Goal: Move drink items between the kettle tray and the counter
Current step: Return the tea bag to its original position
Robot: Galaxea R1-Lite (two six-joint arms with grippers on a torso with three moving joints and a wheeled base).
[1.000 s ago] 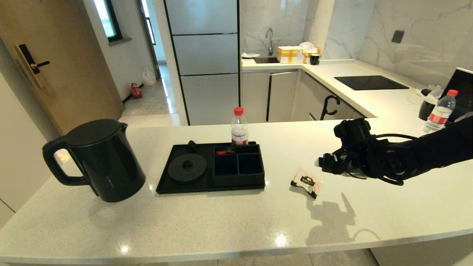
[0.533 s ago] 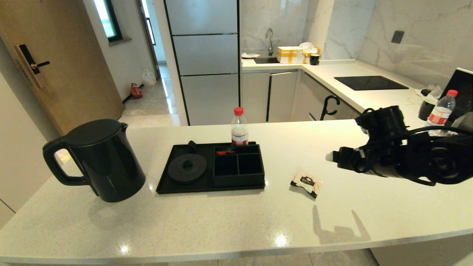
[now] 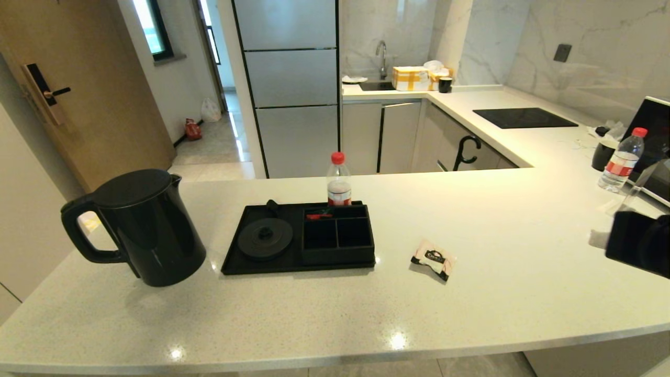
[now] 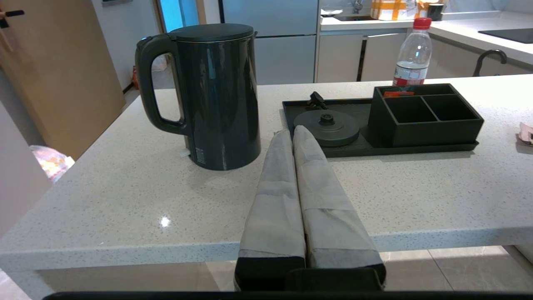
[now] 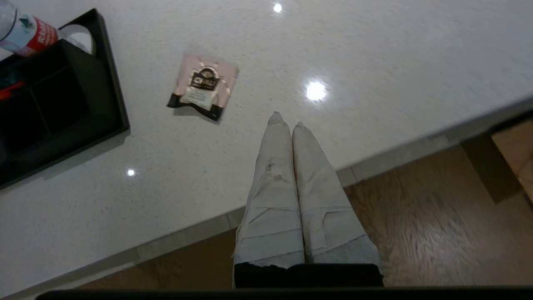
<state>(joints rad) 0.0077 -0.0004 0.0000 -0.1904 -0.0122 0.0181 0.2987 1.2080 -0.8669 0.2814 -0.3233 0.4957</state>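
The black kettle [image 3: 138, 225] [image 4: 216, 96] stands on the pale counter [image 3: 335, 314], left of the black kettle tray [image 3: 261, 266] [image 4: 374, 148], whose round base disc is bare. A whitish-pink sachet [image 3: 433, 258] [image 5: 204, 85] lies flat on the counter to the right of the tray. My right gripper [image 5: 287, 121] is shut and empty, hovering over the counter's front edge, well apart from the sachet. In the head view only a dark part of the right arm [image 3: 638, 243] shows at the right edge. My left gripper [image 4: 291, 133] is shut and empty, held before the near edge between kettle and tray.
A red-capped bottle [image 3: 339, 180] stands right behind the tray, and another [image 3: 622, 159] is at the far right beside a dark cup [image 3: 604, 154]. A small red item [image 3: 319, 214] lies in the tray's back compartment. The black hob [image 3: 523, 117] is far back.
My right arm has pulled back to the right, away from the sachet, nearly out of the head view, and its fingers have shut. Kettle, tray and sachet have not moved.
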